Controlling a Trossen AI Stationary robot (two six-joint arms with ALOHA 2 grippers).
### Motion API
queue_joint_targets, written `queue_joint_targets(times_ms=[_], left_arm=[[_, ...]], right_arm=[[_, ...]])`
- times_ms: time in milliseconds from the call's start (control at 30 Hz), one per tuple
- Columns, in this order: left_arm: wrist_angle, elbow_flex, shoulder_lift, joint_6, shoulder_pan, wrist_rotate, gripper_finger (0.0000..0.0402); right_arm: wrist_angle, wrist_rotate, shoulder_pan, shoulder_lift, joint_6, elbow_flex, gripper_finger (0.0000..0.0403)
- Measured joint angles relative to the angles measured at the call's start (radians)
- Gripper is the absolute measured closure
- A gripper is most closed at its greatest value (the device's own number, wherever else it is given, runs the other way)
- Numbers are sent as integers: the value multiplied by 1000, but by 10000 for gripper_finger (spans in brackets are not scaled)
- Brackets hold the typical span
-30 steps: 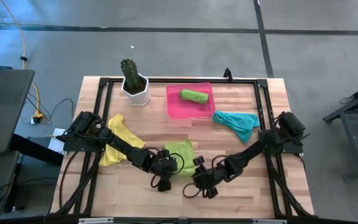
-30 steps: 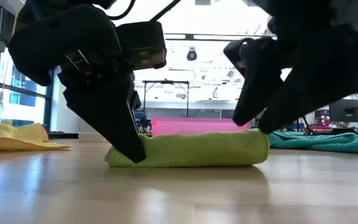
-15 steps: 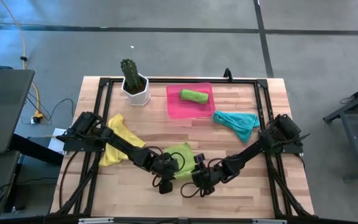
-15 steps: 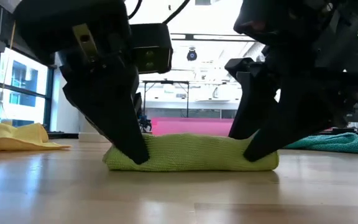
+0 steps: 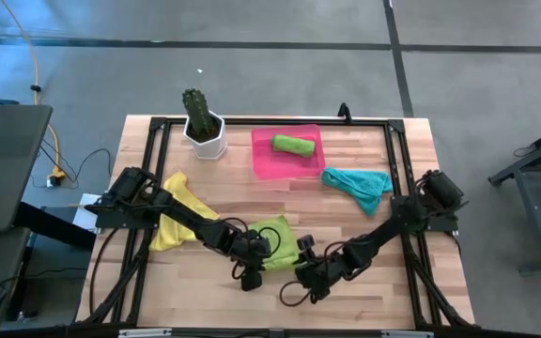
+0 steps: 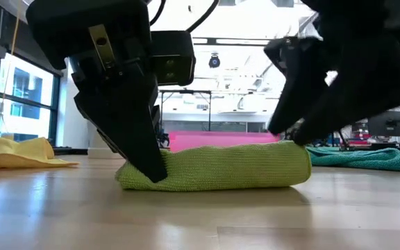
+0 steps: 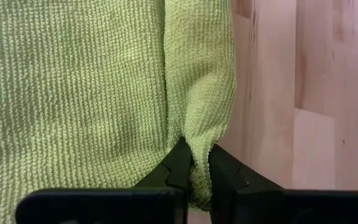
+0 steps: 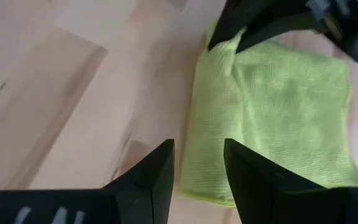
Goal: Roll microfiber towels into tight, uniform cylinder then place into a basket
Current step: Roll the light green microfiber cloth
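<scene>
From above, the green towel [image 5: 275, 239] lies near the table's [image 5: 383, 282] front edge between both grippers. At table height, the left gripper [image 6: 151, 167] pinches its rolled end. Past the right gripper [image 8: 197, 171], open fingers seemingly hold nothing.

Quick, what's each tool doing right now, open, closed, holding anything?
Left tool: closed, pinching the rolled edge of the lime green towel.
Right tool: open, holding nothing, just off the towel's other end.
</scene>
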Motion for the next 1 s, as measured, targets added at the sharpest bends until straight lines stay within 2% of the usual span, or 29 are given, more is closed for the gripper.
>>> queue_joint_targets(times_ms=[167, 333, 733, 833, 1000], left_arm=[[7, -1, 0, 0, 6, 1, 382], [10, -1, 0, 0, 7, 33, 382], [15, -1, 1, 0, 7, 51, 382], [15, 0, 1, 0, 7, 56, 382], [16, 0, 2, 0, 7, 90, 382]], right_arm=[[2, 5, -4, 38, 25, 0, 269], [-1, 77, -8, 72, 19, 0, 269], [9, 88, -9, 127, 41, 5, 275], [9, 80, -10, 128, 44, 4, 300], [7, 49, -11, 129, 44, 4, 382]])
